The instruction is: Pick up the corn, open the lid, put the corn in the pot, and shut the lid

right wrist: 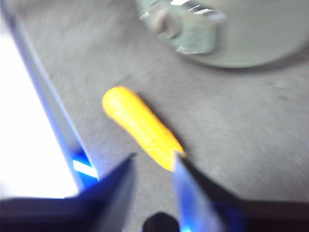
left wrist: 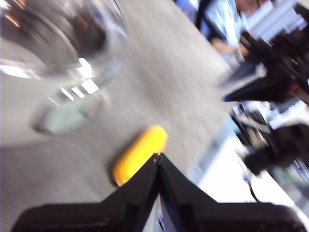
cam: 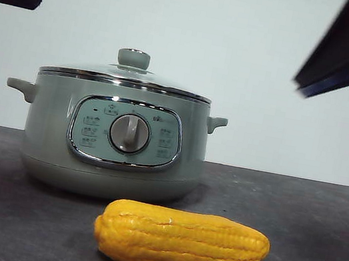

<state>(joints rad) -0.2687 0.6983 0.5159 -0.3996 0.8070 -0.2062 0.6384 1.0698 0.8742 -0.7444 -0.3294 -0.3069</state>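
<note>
Corn [cam: 182,239] lying on grey bench [cam: 315,250] just before pot [cam: 113,139], lid [cam: 127,76] seated, right gripper [right wrist: 153,162] above corn, jaws spread, left gripper [left wrist: 158,159] aloft, jaws pressed together.

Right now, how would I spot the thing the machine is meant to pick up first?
Find the wide sage-green pot standing on the dark grey table with its glass lid on. Just in front of it, lying flat on its side, is the corn. It is the only bright yellow thing there, ridged with kernel rows.
</note>
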